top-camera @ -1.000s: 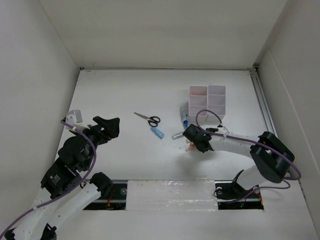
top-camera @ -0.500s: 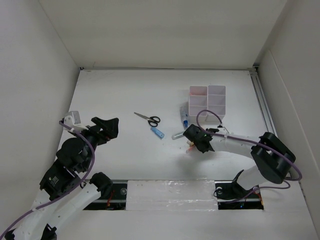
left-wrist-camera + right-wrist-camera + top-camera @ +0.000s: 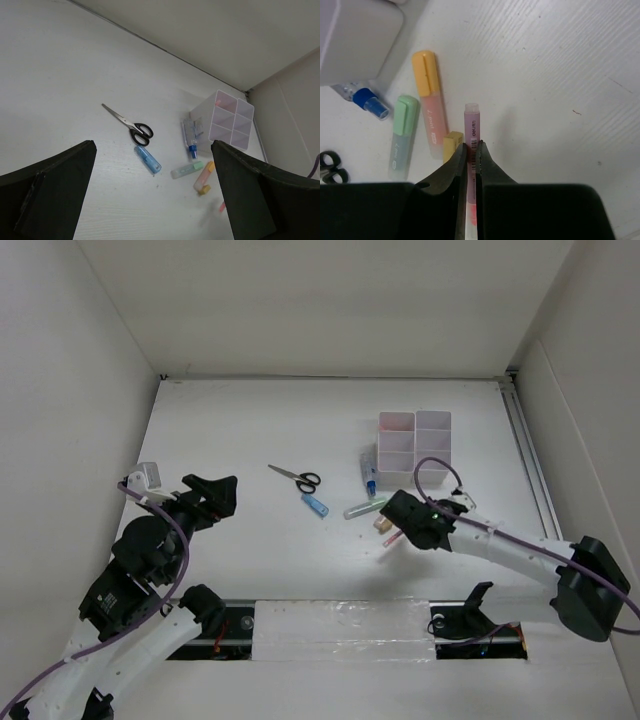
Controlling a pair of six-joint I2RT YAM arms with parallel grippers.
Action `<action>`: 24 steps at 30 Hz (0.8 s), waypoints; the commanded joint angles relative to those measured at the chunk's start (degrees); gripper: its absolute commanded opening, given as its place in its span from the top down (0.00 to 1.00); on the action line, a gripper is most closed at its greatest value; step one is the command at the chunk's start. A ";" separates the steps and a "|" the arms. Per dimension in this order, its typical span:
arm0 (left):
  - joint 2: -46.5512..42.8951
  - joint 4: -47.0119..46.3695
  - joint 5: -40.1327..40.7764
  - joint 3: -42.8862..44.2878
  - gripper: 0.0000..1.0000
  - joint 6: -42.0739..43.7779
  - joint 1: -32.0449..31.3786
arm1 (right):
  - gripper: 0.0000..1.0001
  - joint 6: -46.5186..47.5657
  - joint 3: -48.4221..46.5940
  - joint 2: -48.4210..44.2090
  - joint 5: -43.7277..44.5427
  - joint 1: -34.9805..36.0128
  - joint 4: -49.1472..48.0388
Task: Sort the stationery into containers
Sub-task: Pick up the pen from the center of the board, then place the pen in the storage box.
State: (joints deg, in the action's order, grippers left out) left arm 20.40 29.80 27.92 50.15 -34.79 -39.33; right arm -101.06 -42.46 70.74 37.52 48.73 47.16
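My right gripper [image 3: 399,524] [image 3: 471,148] is shut on a pink marker [image 3: 471,125], held just above the table; the marker also shows in the top view [image 3: 391,539]. Beside it lie an orange marker [image 3: 430,102], a small yellow block [image 3: 451,145], a green marker [image 3: 402,135] and a blue-capped bottle [image 3: 365,97]. The white organiser [image 3: 414,442] stands behind them. Black-handled scissors [image 3: 296,477] and a short blue tube [image 3: 315,505] lie mid-table. My left gripper [image 3: 220,492] is open and empty at the left, well above the table. No red pen is in view.
White walls enclose the table on the left, back and right. A taped strip [image 3: 340,625] runs along the near edge between the arm bases. The right arm's purple cable [image 3: 435,475] loops up near the organiser's front.
My right gripper has lifted the pink marker, uncovering the orange marker and yellow block. The left arm shifted slightly.
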 commanded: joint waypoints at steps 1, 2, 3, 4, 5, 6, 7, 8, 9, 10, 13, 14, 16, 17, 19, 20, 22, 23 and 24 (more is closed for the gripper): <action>-0.01 -1.68 0.64 -0.23 0.00 0.77 -0.22 | 1.00 1.56 -6.39 -2.09 7.89 1.37 4.79; -0.01 -1.68 0.64 -0.23 0.00 0.77 -0.74 | 1.00 3.39 -7.72 -2.10 9.92 1.37 4.79; -0.01 -1.68 0.64 -0.23 0.00 0.77 -0.75 | 1.00 8.54 -9.12 -2.62 12.03 1.37 4.79; -0.01 -1.68 0.64 -0.23 0.00 0.77 -1.27 | 1.00 10.94 -10.70 -2.62 16.40 1.37 4.26; -0.01 -1.68 0.64 -0.23 0.00 0.77 -1.27 | 1.00 13.32 -14.11 -3.32 18.54 1.37 4.26; -0.01 -1.68 0.64 -0.23 0.00 0.77 -1.27 | 1.00 19.43 -15.80 -4.02 20.56 1.37 3.65; 0.51 -1.68 0.64 -0.23 0.00 0.77 -1.80 | 1.00 24.63 -17.21 -4.55 24.15 0.67 -1.14; 0.51 -1.68 0.64 -0.23 0.00 0.77 -1.80 | 1.00 31.81 -19.13 -5.08 25.23 -0.99 -5.63; 0.51 -1.68 0.64 -0.23 0.00 0.77 -1.80 | 1.00 38.76 -19.85 -5.09 25.24 -2.48 -10.28; 1.04 -1.68 0.64 -0.23 0.00 0.77 -1.80 | 1.00 54.84 -19.86 -5.87 22.80 -6.33 -22.69; 1.65 -1.68 0.64 -0.23 0.00 0.77 -1.80 | 1.00 84.92 -17.32 -6.49 6.62 -15.20 -50.89; 1.66 -1.68 0.64 -0.75 0.00 0.77 -1.80 | 1.00 89.50 -16.79 -5.71 1.04 -15.24 -54.94; 2.35 -1.68 0.64 -0.76 0.00 0.77 -1.80 | 1.00 96.80 -17.40 -3.78 -11.09 -21.55 -61.27; 2.36 -1.68 0.64 -0.76 0.00 0.77 -1.80 | 1.00 103.01 -17.40 -1.68 -16.28 -22.96 -64.70; 3.06 -2.20 0.11 -0.76 0.00 0.77 -1.80 | 1.00 107.89 -18.27 1.05 -29.48 -25.87 -72.36; 3.06 -2.20 0.11 -0.76 0.00 1.29 -1.80 | 1.00 111.57 -19.41 4.46 -32.56 -26.49 -73.25; 3.59 -2.20 0.11 -0.76 0.00 1.30 -1.80 | 1.00 113.79 -23.70 8.17 -37.92 -27.02 -73.26; 3.59 -2.20 0.11 -0.76 0.00 1.30 -1.80 | 1.00 115.02 -24.86 9.75 -40.31 -27.80 -73.26; 3.59 -2.20 0.11 -0.76 0.00 1.30 -1.80 | 1.00 115.90 -25.82 12.47 -41.72 -27.81 -73.26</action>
State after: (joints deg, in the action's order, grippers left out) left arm 23.40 29.58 28.03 49.47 -34.48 -40.82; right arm 2.98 -63.90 79.70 10.55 21.54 -17.06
